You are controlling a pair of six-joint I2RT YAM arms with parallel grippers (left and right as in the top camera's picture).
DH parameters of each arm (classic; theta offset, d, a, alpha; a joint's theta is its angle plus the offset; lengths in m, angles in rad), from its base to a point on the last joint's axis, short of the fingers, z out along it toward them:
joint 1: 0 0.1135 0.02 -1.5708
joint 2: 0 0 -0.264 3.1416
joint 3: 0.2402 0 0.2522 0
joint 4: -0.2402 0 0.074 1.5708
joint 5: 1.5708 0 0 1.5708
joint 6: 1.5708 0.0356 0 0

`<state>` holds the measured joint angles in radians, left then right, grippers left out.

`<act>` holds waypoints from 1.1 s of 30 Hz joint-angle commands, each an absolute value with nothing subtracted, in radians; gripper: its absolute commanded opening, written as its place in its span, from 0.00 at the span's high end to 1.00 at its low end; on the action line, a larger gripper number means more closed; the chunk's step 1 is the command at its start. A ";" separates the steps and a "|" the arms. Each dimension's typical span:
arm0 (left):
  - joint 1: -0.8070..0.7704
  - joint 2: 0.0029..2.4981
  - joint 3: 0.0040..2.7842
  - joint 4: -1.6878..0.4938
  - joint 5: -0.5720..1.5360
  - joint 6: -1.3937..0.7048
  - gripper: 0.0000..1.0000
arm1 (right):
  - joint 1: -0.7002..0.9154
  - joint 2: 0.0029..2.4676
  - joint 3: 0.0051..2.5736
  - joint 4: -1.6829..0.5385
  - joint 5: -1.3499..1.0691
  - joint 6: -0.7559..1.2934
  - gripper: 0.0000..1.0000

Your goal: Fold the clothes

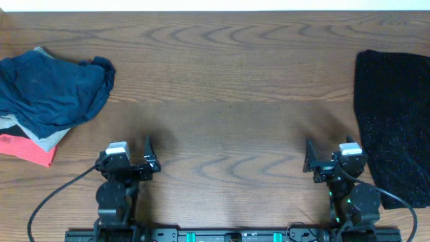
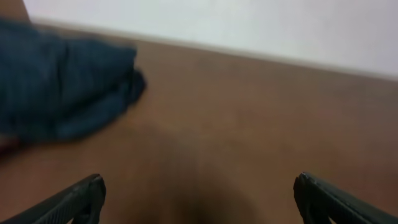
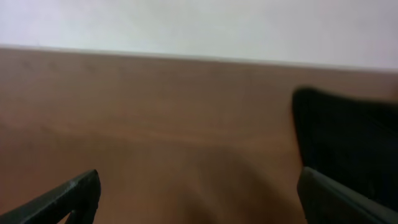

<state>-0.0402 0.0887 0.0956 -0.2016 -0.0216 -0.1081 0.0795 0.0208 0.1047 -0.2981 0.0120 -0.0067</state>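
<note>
Black on brown wood, the left gripper [image 2: 198, 183] sits at the near edge of the table [image 1: 228, 81], its fingers spread wide apart with nothing between them; the right gripper [image 3: 199, 177] sits at the near right, its jaws likewise parted and empty. Just to its right lies the black garment [image 1: 393, 121], flat and roughly rectangular, with a faint speckled texture; its long axis runs near to far along the table's right side, and its near end reaches past the gripper. Well apart, at the far left, a navy garment [image 1: 54, 91] lies crumpled and rumpled, stretched left to right with a rounded lobe pointing right; it rests on a grey piece [image 1: 47, 140] and a coral-red piece [image 1: 27, 149], whose edges show at the pile's near side.
</note>
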 commanded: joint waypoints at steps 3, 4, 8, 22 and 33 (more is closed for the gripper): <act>-0.043 0.265 0.277 -0.273 -0.009 -0.107 0.02 | 0.064 0.111 0.259 -0.425 0.120 0.015 0.01; -0.043 0.311 0.314 -0.286 -0.008 -0.107 0.03 | 0.064 0.142 0.289 -0.451 0.128 0.015 0.01; -0.043 0.508 0.480 -0.361 -0.008 -0.109 0.02 | 0.064 0.305 0.414 -0.548 0.128 0.054 0.01; -0.043 0.860 0.809 -0.606 -0.008 -0.110 0.03 | 0.043 0.880 0.790 -0.775 0.203 0.186 0.01; -0.043 0.868 0.809 -0.598 -0.008 -0.110 0.02 | -0.406 1.124 0.790 -0.820 0.484 0.463 0.01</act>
<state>-0.0410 0.8684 0.7883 -0.5987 -0.0067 -0.1078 -0.3134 1.0775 0.7750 -0.7963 0.4252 0.3492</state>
